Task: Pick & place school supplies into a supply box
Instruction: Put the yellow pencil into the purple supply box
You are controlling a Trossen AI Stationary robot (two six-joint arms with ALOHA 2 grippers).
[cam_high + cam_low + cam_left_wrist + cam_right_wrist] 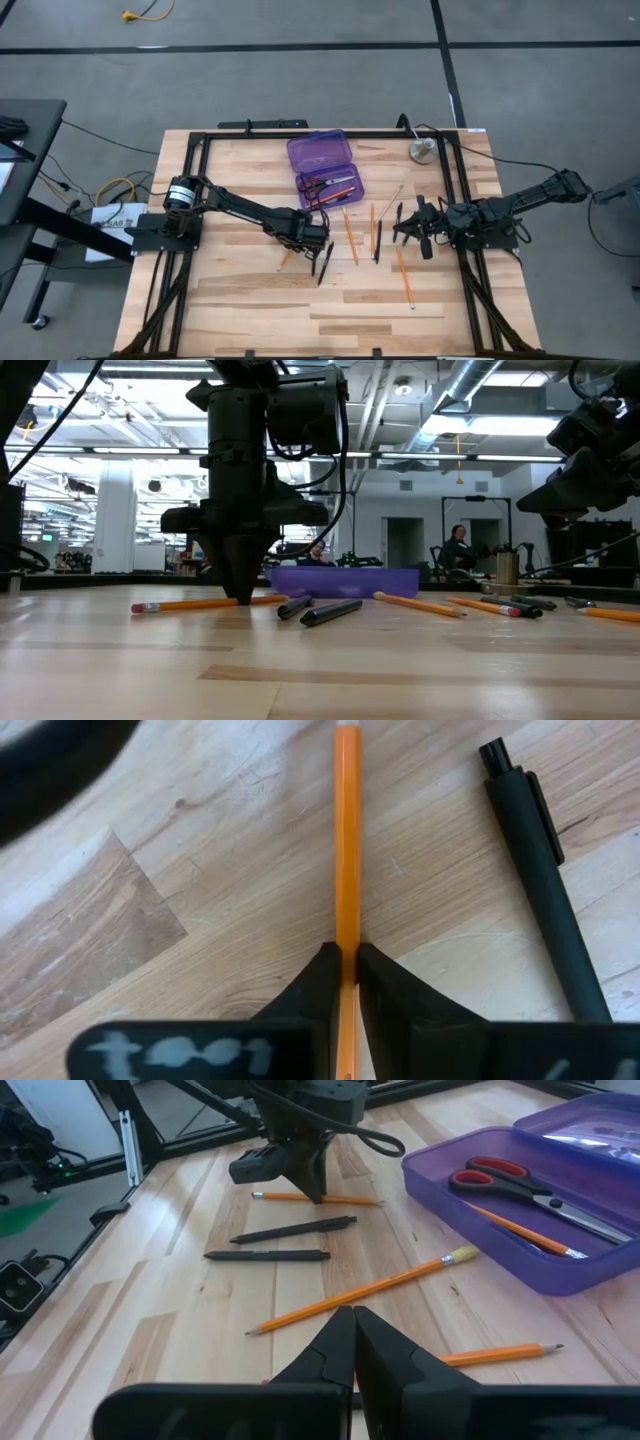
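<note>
Wooden table [250, 300] with a broad bare stretch along its near edge. Purple supply box [322, 163], lid open, lies toward the far edge and holds red-handled scissors [510, 1178] and a pencil. Left gripper [345, 982] stands down on the table near its middle, fingers pinching an orange pencil [346, 840] that lies flat, a black pen [545, 890] just beside it. Right gripper [353, 1342] hangs above the table by the right edge, fingers pressed together, holding nothing; loose pencils lie between the arms.

Left arm stretches across the table, its claw [345, 982] pointed straight down, fingers pinched together; right claw [353, 1342] hovers tilted, fingers closed.
</note>
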